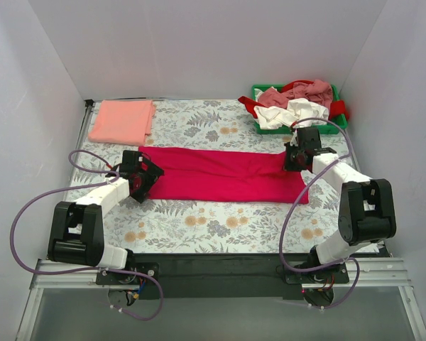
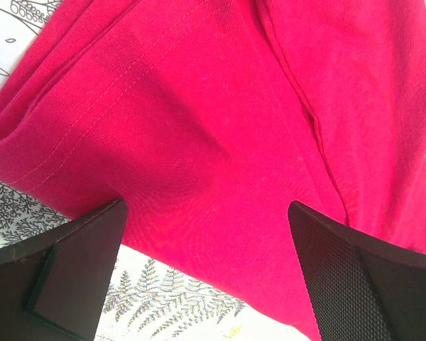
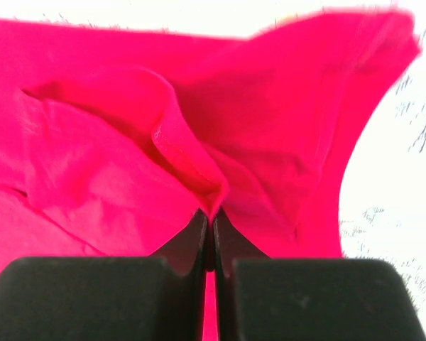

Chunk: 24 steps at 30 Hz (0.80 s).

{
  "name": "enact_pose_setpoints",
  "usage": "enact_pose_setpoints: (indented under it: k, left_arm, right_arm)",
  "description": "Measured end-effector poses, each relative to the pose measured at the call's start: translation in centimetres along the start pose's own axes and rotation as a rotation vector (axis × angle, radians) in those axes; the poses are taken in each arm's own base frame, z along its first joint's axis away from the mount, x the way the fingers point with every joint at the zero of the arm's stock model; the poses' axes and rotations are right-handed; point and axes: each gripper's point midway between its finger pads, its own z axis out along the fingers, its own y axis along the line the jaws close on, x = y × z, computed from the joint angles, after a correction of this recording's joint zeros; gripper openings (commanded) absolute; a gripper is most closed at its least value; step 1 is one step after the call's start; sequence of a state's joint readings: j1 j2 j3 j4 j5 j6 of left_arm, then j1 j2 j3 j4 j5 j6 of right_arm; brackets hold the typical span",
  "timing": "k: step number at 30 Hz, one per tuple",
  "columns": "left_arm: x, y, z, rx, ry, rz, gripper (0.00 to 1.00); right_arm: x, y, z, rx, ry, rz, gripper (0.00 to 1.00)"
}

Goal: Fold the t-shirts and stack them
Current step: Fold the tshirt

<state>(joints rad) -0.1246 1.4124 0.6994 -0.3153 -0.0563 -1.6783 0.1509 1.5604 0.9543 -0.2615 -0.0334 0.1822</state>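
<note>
Across the middle of the desk [image 1: 199, 220] the crimson t-shirt [image 1: 227, 174] lay stretched in a long band, an arm at each end, probably so both could fold it together. Overhead, neither grip could be read; the wrist views settled it: the right gripper [image 3: 211, 213] had its jaws pinching a raised hem fold, while the left gripper [image 2: 206, 206] hung over its end with jaws spread, holding nothing.

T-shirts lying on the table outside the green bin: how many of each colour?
crimson-red t-shirt: 1
salmon-pink t-shirt: 1
Total: 2
The heap of clothes in the green bin is too tangled to count.
</note>
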Motion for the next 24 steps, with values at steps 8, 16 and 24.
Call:
enact_pose_setpoints:
  k: [8, 16, 24]
  left_arm:
    - [0.0, -0.1, 0.1, -0.001, 0.001, 0.0, 0.98]
    - [0.0, -0.1, 0.1, 0.0, 0.001, 0.002, 0.98]
    - [-0.2, -0.4, -0.6, 0.007, 0.001, 0.0, 0.98]
  right_arm:
    - [-2.5, -0.2, 2.3, -0.002, 0.004, -0.103, 0.24]
    - [-3.9, -2.1, 3.7, 0.1, 0.002, -0.152, 0.71]
    - [-5.6, -0.8, -2.0, 0.073, -0.155, -0.079, 0.98]
